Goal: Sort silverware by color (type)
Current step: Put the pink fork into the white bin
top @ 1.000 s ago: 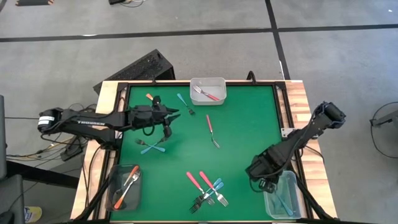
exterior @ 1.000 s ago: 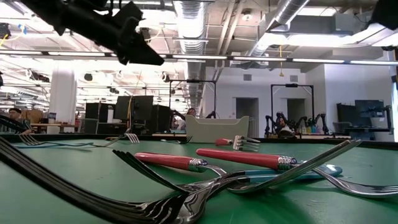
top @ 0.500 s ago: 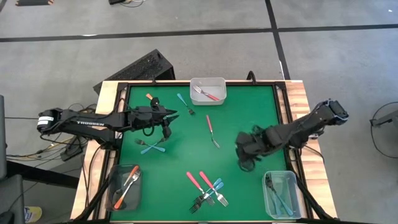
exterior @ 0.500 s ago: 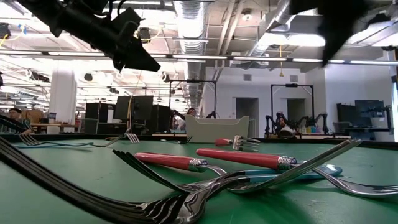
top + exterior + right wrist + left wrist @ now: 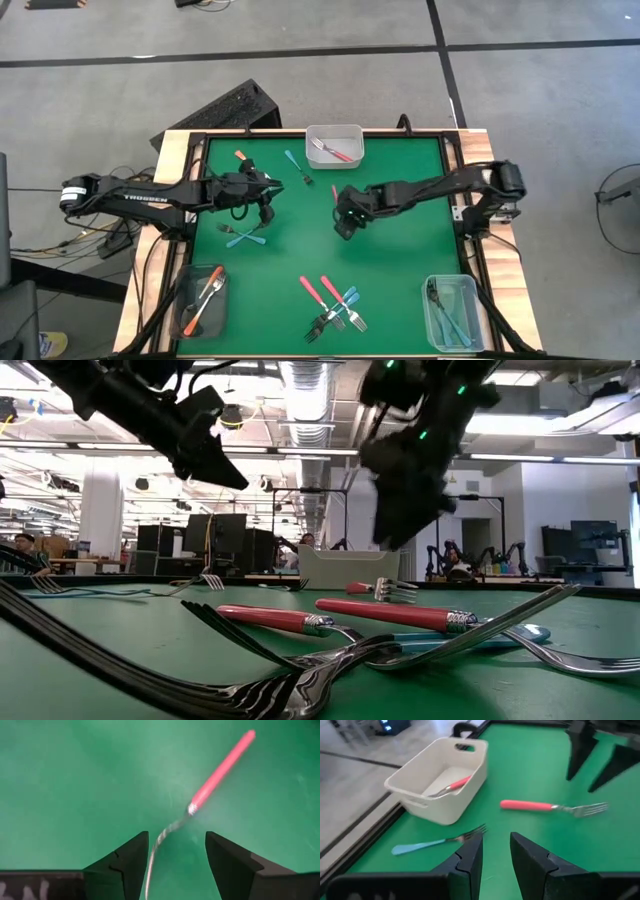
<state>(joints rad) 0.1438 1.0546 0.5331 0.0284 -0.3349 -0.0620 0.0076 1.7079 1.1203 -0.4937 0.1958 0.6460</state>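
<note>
A pink-handled fork (image 5: 222, 767) lies flat on the green mat near the table's middle. My right gripper (image 5: 175, 852) hangs open above it, pointing steeply down, its fingers on either side of the fork's metal neck (image 5: 162, 837) without touching it; in the high view this gripper (image 5: 344, 222) covers most of the fork (image 5: 334, 188). My left gripper (image 5: 496, 847) hovers open over the mat's far left part (image 5: 272, 188), holding nothing. A teal fork (image 5: 435, 844) lies just beyond it.
A white tub (image 5: 334, 145) holding a pink fork stands at the far edge. A clear tub (image 5: 202, 300) with orange forks is near left, another (image 5: 452, 312) with teal forks near right. Loose forks: orange (image 5: 243, 156), crossed teal (image 5: 245, 237), a mixed heap (image 5: 332, 302) near the front.
My right gripper has swung from over the near right tub toward the table's left and far side, tipping downward, and now hangs over the pink fork in the middle. No fork on the mat has moved.
</note>
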